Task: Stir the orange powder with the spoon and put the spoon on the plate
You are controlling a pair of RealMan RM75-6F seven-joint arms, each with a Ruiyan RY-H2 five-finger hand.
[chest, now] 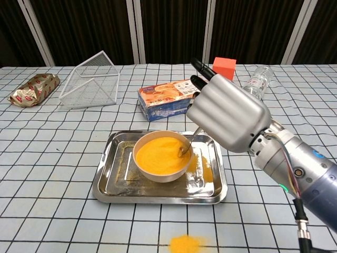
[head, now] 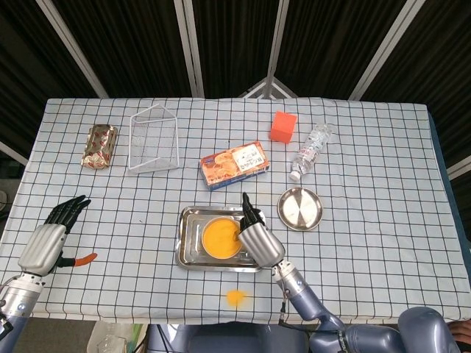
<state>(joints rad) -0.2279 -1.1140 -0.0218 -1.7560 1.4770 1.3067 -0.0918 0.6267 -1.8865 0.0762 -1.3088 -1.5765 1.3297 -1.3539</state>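
A white bowl [chest: 161, 157] [head: 220, 237] full of orange powder stands in a steel tray [chest: 113, 182] [head: 190, 243]. A metal spoon [chest: 189, 144] slants into the powder at the bowl's right edge. My right hand [chest: 227, 114] [head: 260, 241] holds the spoon's handle from above, just right of the bowl. The round steel plate [head: 299, 208] lies to the right of the tray; in the chest view my right arm hides it. My left hand [head: 50, 237] rests at the table's left front with fingers stretched out, its thumb orange-tipped.
Spilled orange powder lies inside the tray [chest: 203, 167] and on the cloth near the front edge [chest: 186, 243] [head: 235, 297]. Behind stand a wire basket [chest: 90, 79], a snack box [chest: 164, 98], an orange block [chest: 224, 66], a lying bottle [chest: 256, 83] and a foil packet [chest: 32, 88].
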